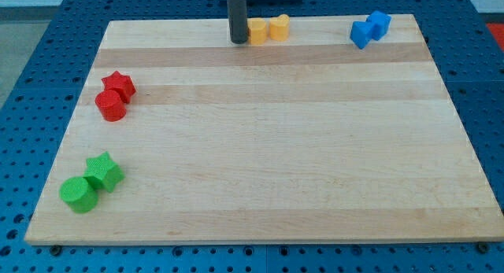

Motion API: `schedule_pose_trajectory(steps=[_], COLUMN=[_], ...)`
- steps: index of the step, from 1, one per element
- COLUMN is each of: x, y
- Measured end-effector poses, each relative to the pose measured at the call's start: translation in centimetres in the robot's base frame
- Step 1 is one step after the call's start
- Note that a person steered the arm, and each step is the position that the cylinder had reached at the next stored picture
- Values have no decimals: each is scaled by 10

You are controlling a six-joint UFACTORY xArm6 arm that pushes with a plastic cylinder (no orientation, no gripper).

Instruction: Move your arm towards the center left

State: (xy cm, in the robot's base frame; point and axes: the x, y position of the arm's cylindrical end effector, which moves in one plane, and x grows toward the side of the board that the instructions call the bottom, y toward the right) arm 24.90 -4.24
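Camera view shows my tip (239,41) near the top edge of the table (260,186), a little left of the middle, just beside the view's left side of a yellow block (257,31), touching it or nearly so; I cannot tell which. A second yellow block (279,27) sits against the first on its right. As I judge it, the task is barely begun: the centre left of the table lies well down and to the left of the tip, and almost the whole travel is left.

That target area is bare wood between two pairs. A red star (119,85) and red cylinder (111,105) sit together at the upper left; a green star (104,171) and green cylinder (79,194) sit together at the lower left. Two blue blocks (369,29) are at the upper right, well away from the path.

There is no hand on this arm, only the dark rod, so nothing is held. The rod stands upright, its upper part cut off by the frame's top.
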Motion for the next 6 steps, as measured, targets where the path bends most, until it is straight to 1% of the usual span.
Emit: schedule_pose_trajectory(steps=[1,3,6], x=[7,23,83], y=[-26,-126,-218])
